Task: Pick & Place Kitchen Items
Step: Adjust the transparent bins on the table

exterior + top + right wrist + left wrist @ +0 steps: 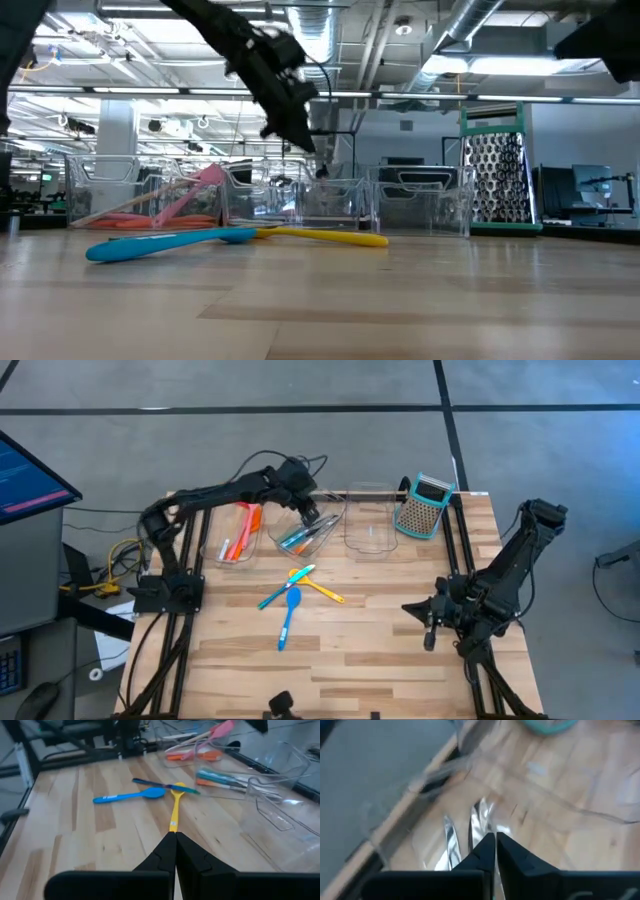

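Blue spoon point(288, 612) lies lengthwise, bowl toward bins; left gripper point(312, 515) closed, empty.

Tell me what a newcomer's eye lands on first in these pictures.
First, the little heap of utensils loose at mid-table: a blue spoon, a yellow spoon and a teal knife crossing each other. Next, the left gripper, jaws shut, hanging over the middle bin, which already holds several utensils. Last, the teal-and-grey grater standing upright at the far edge, with the right gripper raised at the near right.
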`<state>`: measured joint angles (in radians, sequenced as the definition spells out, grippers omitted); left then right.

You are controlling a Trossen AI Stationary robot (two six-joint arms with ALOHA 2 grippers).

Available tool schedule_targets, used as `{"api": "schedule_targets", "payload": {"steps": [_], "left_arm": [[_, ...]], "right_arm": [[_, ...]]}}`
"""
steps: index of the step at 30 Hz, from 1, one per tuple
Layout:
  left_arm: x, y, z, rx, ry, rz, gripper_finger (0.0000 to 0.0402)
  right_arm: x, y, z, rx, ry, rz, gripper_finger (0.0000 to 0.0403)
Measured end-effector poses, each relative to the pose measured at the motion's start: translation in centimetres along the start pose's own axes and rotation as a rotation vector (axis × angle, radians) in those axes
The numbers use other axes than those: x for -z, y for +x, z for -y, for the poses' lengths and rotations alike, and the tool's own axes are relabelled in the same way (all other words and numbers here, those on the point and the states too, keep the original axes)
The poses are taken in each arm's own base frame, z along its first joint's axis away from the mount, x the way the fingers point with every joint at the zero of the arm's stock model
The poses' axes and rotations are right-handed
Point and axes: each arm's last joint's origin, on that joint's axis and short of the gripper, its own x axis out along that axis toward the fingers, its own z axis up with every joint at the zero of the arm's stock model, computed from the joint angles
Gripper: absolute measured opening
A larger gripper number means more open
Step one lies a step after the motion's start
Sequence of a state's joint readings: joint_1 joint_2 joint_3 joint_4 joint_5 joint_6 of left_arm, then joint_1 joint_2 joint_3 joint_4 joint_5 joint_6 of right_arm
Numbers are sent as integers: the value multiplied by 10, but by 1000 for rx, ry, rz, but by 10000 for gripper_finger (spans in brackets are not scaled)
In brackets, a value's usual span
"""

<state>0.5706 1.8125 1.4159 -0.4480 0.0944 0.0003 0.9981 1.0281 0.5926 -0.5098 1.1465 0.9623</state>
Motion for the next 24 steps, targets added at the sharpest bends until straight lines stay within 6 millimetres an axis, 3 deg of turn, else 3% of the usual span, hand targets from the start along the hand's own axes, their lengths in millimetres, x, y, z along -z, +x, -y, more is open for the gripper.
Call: {"api": "schedule_targets", "payload": {"steps": [5, 11, 18, 24], "left_arm": [[9, -57, 9, -9, 36, 99, 1], [60, -109, 21, -36, 7, 136, 1], [135, -130, 44, -136, -51, 168, 1], [167, -125, 53, -124, -104, 234, 1]], "right_arm": [[-4, 16, -3, 65, 31, 18, 0], [-4, 51, -8, 161, 28, 21, 0], [-9, 104, -12, 171, 0, 9, 0], [-29, 150, -2, 109, -48, 50, 0]]}}
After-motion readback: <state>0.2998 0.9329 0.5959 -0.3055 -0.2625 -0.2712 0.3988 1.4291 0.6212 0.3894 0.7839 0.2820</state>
